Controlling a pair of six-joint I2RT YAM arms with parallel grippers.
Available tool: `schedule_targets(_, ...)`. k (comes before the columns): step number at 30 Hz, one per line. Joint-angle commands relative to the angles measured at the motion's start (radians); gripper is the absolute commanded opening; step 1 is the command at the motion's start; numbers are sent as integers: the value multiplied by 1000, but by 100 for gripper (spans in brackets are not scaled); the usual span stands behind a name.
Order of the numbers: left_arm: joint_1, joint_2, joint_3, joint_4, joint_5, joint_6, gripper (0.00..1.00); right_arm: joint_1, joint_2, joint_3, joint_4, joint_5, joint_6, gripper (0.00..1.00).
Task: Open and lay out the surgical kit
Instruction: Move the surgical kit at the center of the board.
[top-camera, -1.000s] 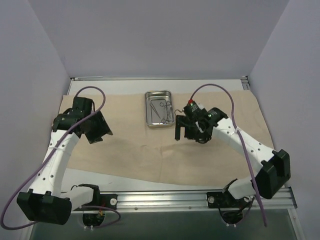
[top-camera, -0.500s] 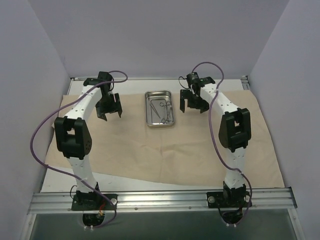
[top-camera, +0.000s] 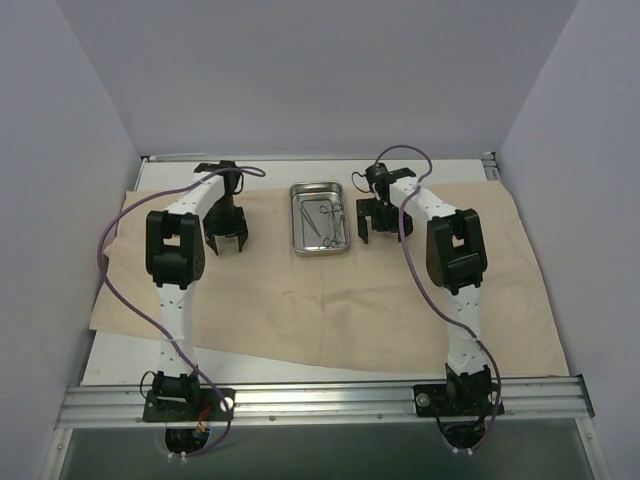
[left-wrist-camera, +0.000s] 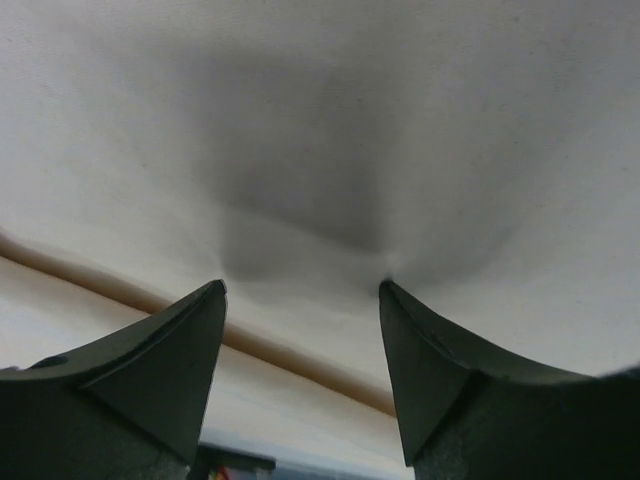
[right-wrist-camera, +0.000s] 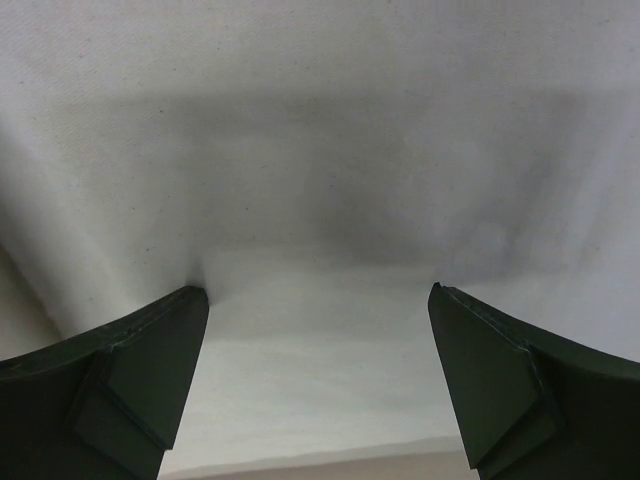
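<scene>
Top external: left gripper (top-camera: 228, 244) stood with jaws spread, right gripper (top-camera: 382, 232) spread wider. Both were empty, tips down on the cloth wrap (top-camera: 300, 300) either side of the steel tray (top-camera: 296, 222). Contact looked likely, though the wrist views were too close to confirm. Count: one wrap, one tray, perhaps three instruments (top-camera: 322, 218) in the tray. Both grippers had shifted nearer since half a second earlier; the tray was unmoved.

My top camera looks down from above and behind my bases over the whole table (top-camera: 125, 362). Both wrist cameras face down between my own fingers (left-wrist-camera: 170, 360) (right-wrist-camera: 150, 360), very near the cloth wrap (top-camera: 300, 300), which all three views share
</scene>
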Motion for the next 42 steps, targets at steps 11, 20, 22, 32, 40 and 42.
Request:
schedule_targets(11,13,297,364,-136,15,-40,68,-16,222,174,-32,66,37,100)
schedule_targets(20,79,414,587,-101,150,-34,68,-49,362,352,-91,4,81,100)
schedule_targets(22,94,424,614,-83,207,-37,68,-53,394,414,-108,-4,83,100)
schedule_targets(32,153,490,699,132,526,-52,65,-76,506,664,-160,-38,46,100)
schedule_targets(40,156,274,632,53,289,-55,73,-89,351,632,-94,-26,81,100)
schedule_targets(42,157,178,554,19,229,-80,75,-83,269,583,-91,-7,90,100)
